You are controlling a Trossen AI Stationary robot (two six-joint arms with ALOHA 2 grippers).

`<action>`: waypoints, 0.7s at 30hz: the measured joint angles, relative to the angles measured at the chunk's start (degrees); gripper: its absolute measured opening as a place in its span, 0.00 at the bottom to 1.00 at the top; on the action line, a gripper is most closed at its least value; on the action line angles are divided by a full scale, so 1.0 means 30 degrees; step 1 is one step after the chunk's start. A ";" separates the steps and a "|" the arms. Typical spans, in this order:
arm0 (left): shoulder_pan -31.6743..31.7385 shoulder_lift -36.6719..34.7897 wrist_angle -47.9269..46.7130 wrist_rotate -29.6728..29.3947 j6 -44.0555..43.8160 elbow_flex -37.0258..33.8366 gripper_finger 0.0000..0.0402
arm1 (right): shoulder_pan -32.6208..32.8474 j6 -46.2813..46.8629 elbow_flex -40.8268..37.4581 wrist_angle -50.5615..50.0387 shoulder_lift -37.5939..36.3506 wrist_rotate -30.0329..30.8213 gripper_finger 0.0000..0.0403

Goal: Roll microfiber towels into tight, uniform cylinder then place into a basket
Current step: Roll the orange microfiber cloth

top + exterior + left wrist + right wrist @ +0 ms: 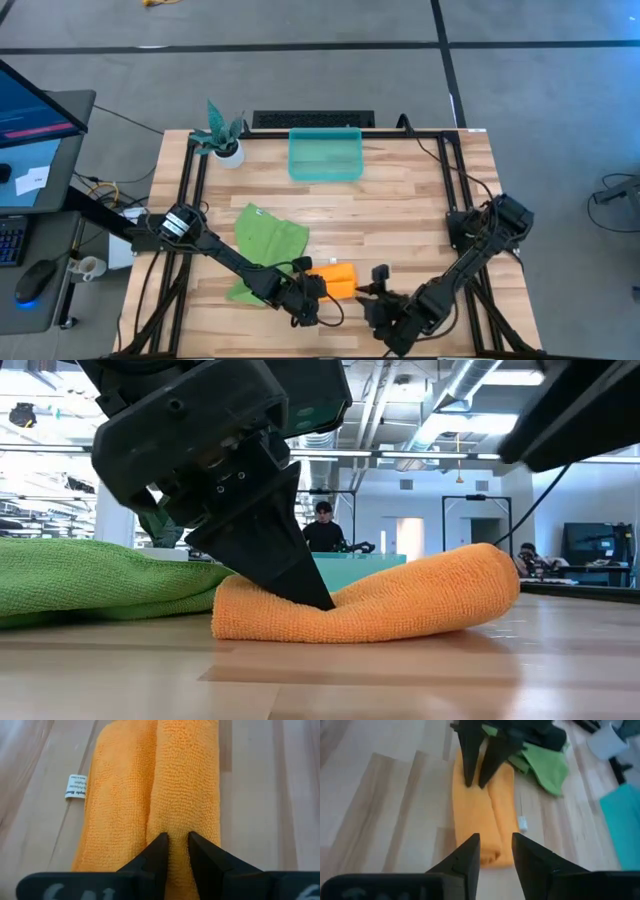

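Orange towel [165, 795] pinched by left gripper [177, 842]; right gripper [495, 845] near.

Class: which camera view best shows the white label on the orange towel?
The left wrist view: the label lies flat beside the orange towel, close up. The right wrist view shows it small; the high and low views do not show it.

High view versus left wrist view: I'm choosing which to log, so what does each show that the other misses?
Only the high view shows the teal basket, the lime green towel and the right gripper. Only the left wrist view shows the white care tag. Both show the left gripper pinching the rolled orange towel.
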 joint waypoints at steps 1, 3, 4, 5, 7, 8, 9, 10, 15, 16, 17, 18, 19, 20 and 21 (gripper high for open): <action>-0.0007 0.0000 -0.0003 0.0002 0.0157 -0.0007 0.18 | -0.0161 -0.0578 0.0007 0.0456 0.0107 -0.0104 0.36; -0.0009 0.0000 -0.0007 0.0007 0.0406 -0.0007 0.18 | -0.0450 -0.1276 0.0007 0.0817 0.0151 -0.0432 0.39; -0.0015 0.0000 -0.0007 0.0007 0.0435 -0.0007 0.18 | -0.0579 -0.1325 0.0007 0.1077 0.0151 -0.0674 0.41; -0.0015 0.0000 -0.0007 0.0007 0.0435 -0.0007 0.18 | -0.0736 -0.1347 0.0004 0.1413 0.0151 -0.0921 0.42; -0.0015 0.0006 -0.0007 0.0009 0.0500 -0.0007 0.18 | -0.1048 -0.1469 -0.0155 0.2013 0.0151 -0.1724 0.45; -0.0015 0.0007 -0.0007 0.0015 0.0607 -0.0007 0.18 | -0.1171 -0.1743 -0.0269 0.2280 0.0151 -0.2083 0.46; -0.0015 0.0007 -0.0007 0.0029 0.0686 -0.0007 0.18 | -0.1276 -0.2024 -0.0460 0.2816 0.0151 -0.2480 0.47; -0.0015 0.0007 -0.0006 0.0029 0.0716 -0.0007 0.18 | -0.1396 -0.2375 -0.0670 0.3520 0.0151 -0.2910 0.48; -0.0015 0.0007 -0.0007 0.0029 0.0763 -0.0007 0.18 | -0.1842 -0.3464 -0.1071 0.4809 0.0381 -0.4003 0.49; -0.0015 0.0007 0.0000 0.0029 0.0763 -0.0007 0.18 | -0.1879 -0.3525 -0.1086 0.4736 0.0384 -0.4030 0.49; -0.0015 0.0007 -0.0007 0.0029 0.0763 -0.0007 0.18 | -0.1890 -0.3517 -0.1084 0.4803 0.0402 -0.4139 0.49; -0.0015 0.0007 -0.0001 0.0035 0.0767 -0.0007 0.18 | -0.1970 -0.3517 -0.1053 0.4929 0.0539 -0.4240 0.49; -0.0015 0.0007 -0.0005 0.0031 0.0771 -0.0007 0.18 | -0.2103 -0.3518 -0.1027 0.5157 0.0824 -0.4328 0.49; -0.0015 0.0007 -0.0003 0.0029 0.0771 -0.0007 0.18 | -0.2201 -0.3531 -0.1033 0.5152 0.1148 -0.4385 0.49; -0.0015 0.0007 -0.0004 0.0029 0.0771 -0.0007 0.18 | -0.2264 -0.3539 -0.1088 0.4965 0.1442 -0.4448 0.49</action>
